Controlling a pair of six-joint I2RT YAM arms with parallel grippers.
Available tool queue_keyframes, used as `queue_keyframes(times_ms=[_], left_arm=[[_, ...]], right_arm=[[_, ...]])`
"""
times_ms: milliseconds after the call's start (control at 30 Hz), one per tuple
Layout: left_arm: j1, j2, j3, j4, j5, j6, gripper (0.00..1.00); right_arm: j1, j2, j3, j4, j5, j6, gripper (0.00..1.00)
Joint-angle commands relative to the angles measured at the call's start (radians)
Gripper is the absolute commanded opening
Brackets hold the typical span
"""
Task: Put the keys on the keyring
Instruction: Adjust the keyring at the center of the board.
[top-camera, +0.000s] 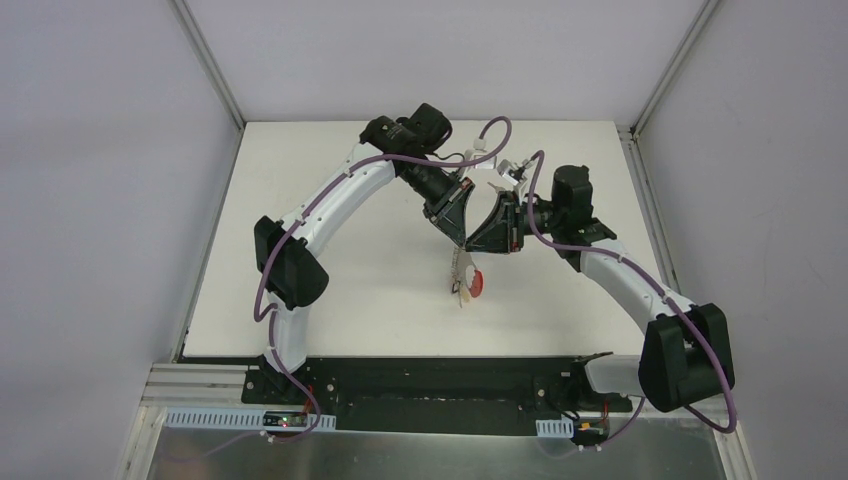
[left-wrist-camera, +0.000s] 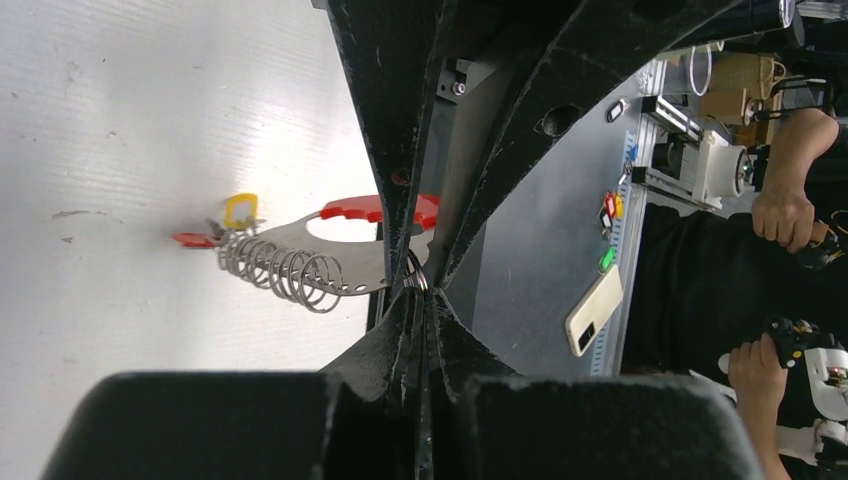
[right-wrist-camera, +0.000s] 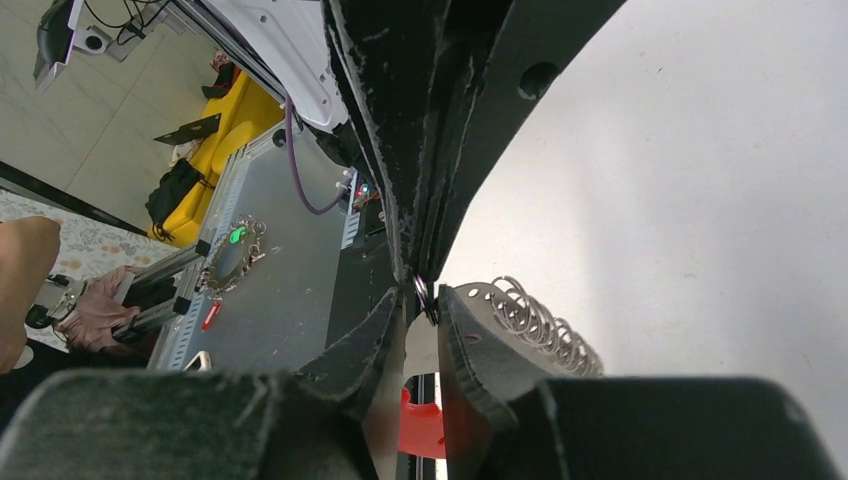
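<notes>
White table (top-camera: 330, 300) under inward-bent arms (top-camera: 335, 195); left jaws clenched on keyring (left-wrist-camera: 360, 262), right jaws' grip unclear.

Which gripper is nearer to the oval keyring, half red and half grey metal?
Left, by a little. The left gripper is shut on the grey end of the keyring. The right gripper straddles that same end, jaws apart; contact is unclear.

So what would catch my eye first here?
The left gripper and the right gripper meet tip to tip over the middle of the white table. Between them is the keyring, half bright red, half grey with a row of wire rings; keys with yellow and red tags sit at its far end.
</notes>
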Motion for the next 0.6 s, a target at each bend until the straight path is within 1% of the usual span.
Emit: queue_keyframes(times_ms=[0,33,67,200,267,333,433,567], left_arm=[[0.037,-0.074,-0.04,0.07,0.07,-0.016,0.06],[0.047,-0.093,-0.07,0.122,0.078,-0.045,0.09],[0.058,-0.115,-0.112,0.186,0.08,-0.087,0.13],[0.102,-0.207,-0.282,0.473,0.086,-0.289,0.25],[0.119,-0.232,-0.332,0.567,0.089,-0.352,0.27],[0.13,-0.245,-0.364,0.632,0.094,-0.398,0.27],[0.143,-0.25,-0.384,0.681,0.102,-0.436,0.27],[0.15,-0.268,-0.447,0.808,0.112,-0.511,0.28]], right_arm=[[0.003,0.006,0.049,0.033,-0.022,-0.028,0.2],[0.003,0.008,0.039,0.07,-0.008,0.026,0.03],[0.003,0.012,0.03,0.116,0.003,0.075,0.0],[-0.006,0.031,-0.001,0.277,0.055,0.233,0.0],[-0.014,0.04,-0.013,0.349,0.073,0.3,0.0],[-0.02,0.047,-0.024,0.409,0.081,0.353,0.0],[-0.031,0.056,-0.038,0.48,0.092,0.417,0.0],[-0.061,0.064,-0.067,0.634,0.11,0.543,0.0]])
